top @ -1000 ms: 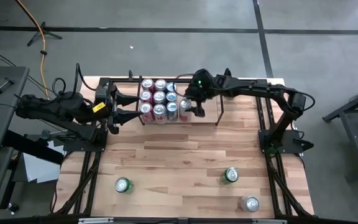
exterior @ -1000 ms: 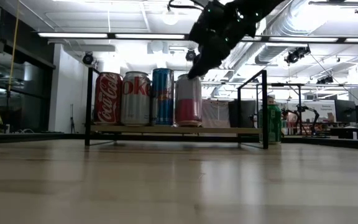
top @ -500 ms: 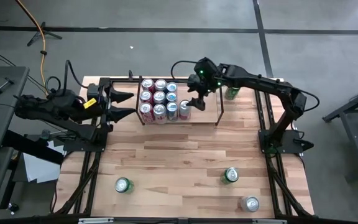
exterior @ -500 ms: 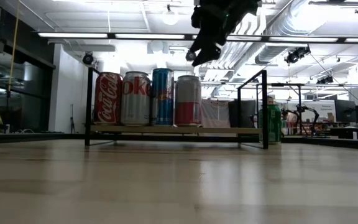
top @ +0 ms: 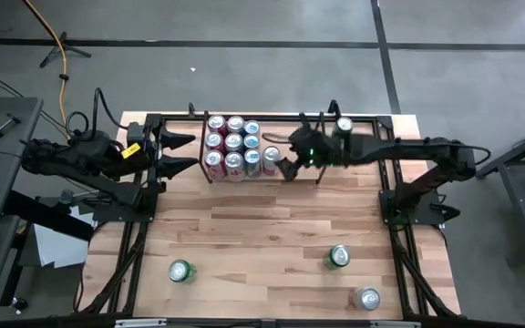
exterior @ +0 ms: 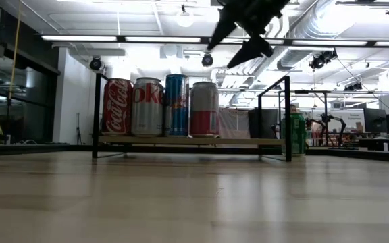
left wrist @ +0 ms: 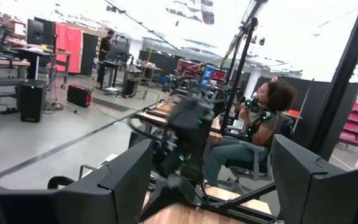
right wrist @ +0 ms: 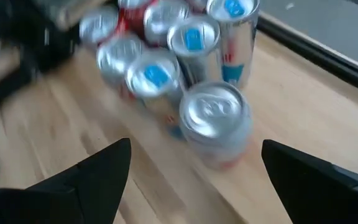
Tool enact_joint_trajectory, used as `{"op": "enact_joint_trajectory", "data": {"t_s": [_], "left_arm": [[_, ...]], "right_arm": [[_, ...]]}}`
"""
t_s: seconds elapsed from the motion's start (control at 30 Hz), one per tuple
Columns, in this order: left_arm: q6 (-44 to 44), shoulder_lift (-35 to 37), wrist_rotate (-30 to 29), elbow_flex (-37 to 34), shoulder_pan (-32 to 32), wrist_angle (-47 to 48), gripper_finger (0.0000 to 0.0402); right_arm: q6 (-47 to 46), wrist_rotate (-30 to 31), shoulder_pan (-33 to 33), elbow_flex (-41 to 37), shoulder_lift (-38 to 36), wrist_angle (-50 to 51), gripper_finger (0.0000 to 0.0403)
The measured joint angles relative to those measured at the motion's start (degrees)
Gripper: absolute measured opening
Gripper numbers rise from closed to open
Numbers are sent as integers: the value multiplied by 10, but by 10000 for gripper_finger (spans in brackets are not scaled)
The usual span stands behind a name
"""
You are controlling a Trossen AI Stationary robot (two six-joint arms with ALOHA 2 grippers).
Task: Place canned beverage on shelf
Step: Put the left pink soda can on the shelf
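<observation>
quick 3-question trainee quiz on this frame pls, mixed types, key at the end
1. True or false: the right claw is shut on a can.
2. How many cans stand loose on the front half of the table, away from the shelf? A) one B) three C) five
3. Which claw hangs over the shelf, next to the packed cans: left or right?

Key
1. False. It is open and empty.
2. B. Loose cans.
3. Right. The left claw is open, off the shelf's left end.
</observation>
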State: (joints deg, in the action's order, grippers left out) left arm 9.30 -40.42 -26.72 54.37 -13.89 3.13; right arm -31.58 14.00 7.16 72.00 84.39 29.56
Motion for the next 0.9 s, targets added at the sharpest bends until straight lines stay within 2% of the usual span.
{"op": "enact_joint_trajectory", "data": {"t_s": [0.1,0.2,0.37,0.9], "left_arm": [[0,0,-9,0,0,-1,234],[0,0,-11,0,0,-2,234],[0,0,-11,0,0,-16,234],[11,0,-11,0,0,-19,234]], "right_arm": [[-71,91,-30,-4,28,-45,346],[-137,159,-36,11,68,-39,346],[-199,175,-23,40,123,-33,346],[-223,173,-11,90,191,13,346]]}}
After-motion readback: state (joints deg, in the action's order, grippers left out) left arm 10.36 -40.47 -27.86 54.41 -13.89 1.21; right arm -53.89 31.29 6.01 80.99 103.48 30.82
